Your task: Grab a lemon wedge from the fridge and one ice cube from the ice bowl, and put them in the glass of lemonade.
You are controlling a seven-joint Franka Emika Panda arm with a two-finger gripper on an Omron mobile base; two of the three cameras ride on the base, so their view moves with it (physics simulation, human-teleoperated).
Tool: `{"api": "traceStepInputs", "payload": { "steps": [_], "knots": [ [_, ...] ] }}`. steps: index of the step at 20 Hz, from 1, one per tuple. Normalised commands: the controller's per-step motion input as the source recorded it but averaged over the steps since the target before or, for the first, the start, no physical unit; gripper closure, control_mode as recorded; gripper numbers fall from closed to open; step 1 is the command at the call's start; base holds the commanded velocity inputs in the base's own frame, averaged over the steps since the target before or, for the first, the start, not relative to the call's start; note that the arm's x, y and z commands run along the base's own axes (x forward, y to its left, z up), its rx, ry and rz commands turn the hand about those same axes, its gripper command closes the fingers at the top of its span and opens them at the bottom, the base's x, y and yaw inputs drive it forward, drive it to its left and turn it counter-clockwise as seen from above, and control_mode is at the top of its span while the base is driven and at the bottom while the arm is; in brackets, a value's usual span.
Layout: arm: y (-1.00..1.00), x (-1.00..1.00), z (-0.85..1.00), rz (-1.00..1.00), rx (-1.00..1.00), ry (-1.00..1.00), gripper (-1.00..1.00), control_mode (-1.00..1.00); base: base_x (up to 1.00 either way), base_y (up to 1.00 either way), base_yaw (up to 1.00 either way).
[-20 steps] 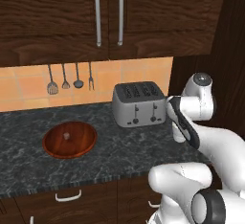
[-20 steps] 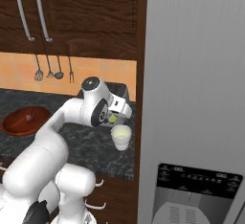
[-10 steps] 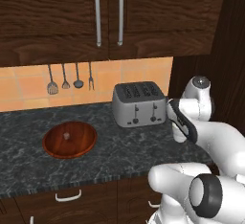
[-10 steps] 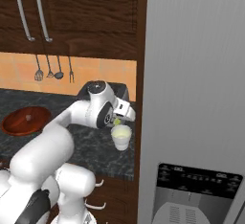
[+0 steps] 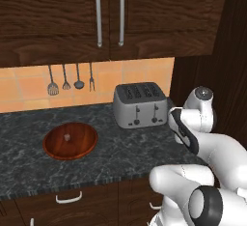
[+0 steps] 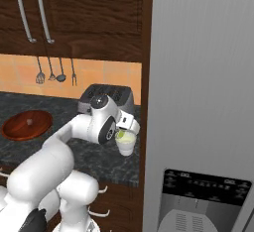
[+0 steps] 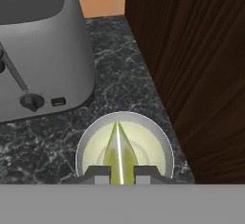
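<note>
The gripper (image 7: 119, 174) pinches the slim yellow-green lemon wedge (image 7: 118, 153) (pointed, glossy) right over the translucent glass of lemonade (image 7: 158, 144), on speckled dark stone beside the brushed-metal toaster (image 7: 43, 50).

A simulated home kitchen. Dark wood cabinets (image 5: 108, 15) with long metal handles at 12 o'clock, over an orange tile backsplash (image 5: 34, 82) hung with utensils (image 5: 70, 77). Black marbled counter (image 5: 111, 152) carrying a toaster (image 5: 140, 105) at centre and a bowl (image 5: 70, 140) at 9 o'clock. Grey fridge (image 6: 203, 92) with dispenser panel (image 6: 206, 201) at 3 o'clock.
</note>
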Motion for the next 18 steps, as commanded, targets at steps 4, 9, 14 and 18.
{"api": "traceStepInputs", "payload": {
  "steps": [4,9,14,18],
  "knots": [
    [-0.06,0.28,-0.06,0.00,0.00,0.00,1.00,-1.00,0.00,0.00,0.00],
    [-0.08,0.38,-0.09,0.00,0.00,0.00,1.00,-1.00,0.00,0.00,0.00],
    [0.00,0.01,0.00,0.00,0.00,0.00,-1.00,-1.00,0.00,0.00,0.00],
    [0.00,0.02,0.02,0.00,0.00,0.00,-1.00,-1.00,0.00,0.00,0.00]
  ]
}}
